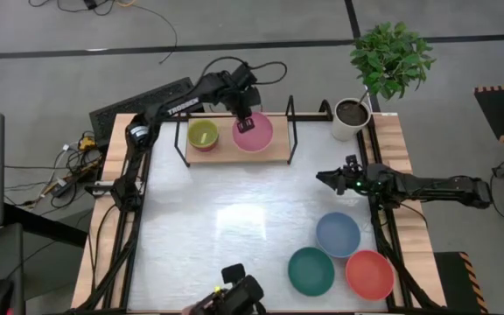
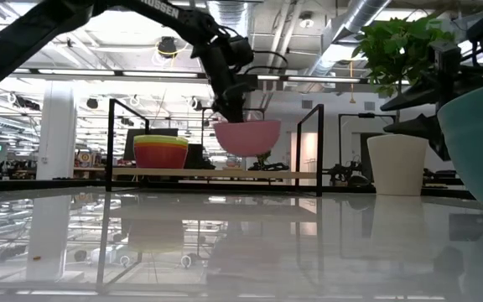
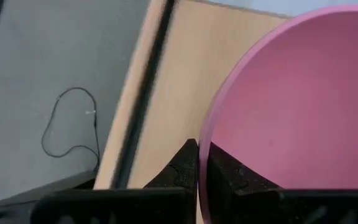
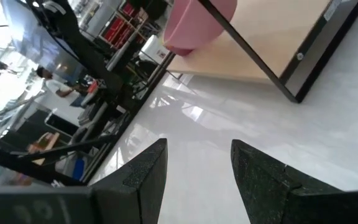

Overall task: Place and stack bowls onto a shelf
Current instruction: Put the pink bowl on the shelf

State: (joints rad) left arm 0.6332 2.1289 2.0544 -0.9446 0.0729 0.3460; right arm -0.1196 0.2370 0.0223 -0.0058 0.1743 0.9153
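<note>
From above, the left gripper (image 1: 244, 122) pinches the rim of the pink bowl (image 1: 254, 134) over the shelf (image 1: 238, 154), beside the stacked small bowls (image 1: 203, 135). The right gripper (image 1: 324, 178) waits at the table's right side, fingers spread, holding nothing; blue (image 1: 338, 234), teal (image 1: 311, 270) and red (image 1: 369, 274) bowls sit near the front right.

At table height, the pink bowl hangs slightly above the shelf board (not resting on it).

The left wrist view shows the fingers (image 3: 182, 167) clamped on the pink rim.
</note>
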